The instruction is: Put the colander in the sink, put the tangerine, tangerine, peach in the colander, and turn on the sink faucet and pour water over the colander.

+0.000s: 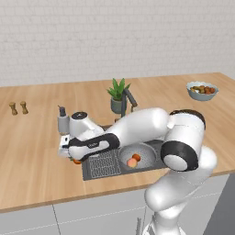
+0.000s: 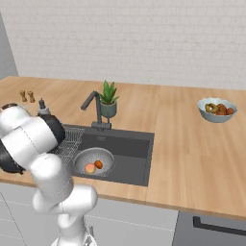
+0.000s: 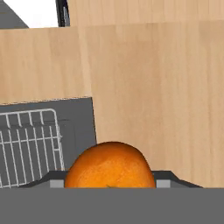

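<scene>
The claw (image 1: pixel 73 158) grips a tangerine (image 3: pixel 109 165) above the sink's (image 3: pixel 83 127) left rim, beside the rack (image 3: pixel 28 146).

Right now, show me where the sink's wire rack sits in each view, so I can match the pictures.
Left base view: the wire rack lies lower centre, at the sink's left end, just below the forearm.
Right base view: the rack is left of centre, between the arm and the colander.
Hand view: the rack is at lower left, left of the tangerine.
Shared landmark: the dark sink wall beside the rack.
</scene>
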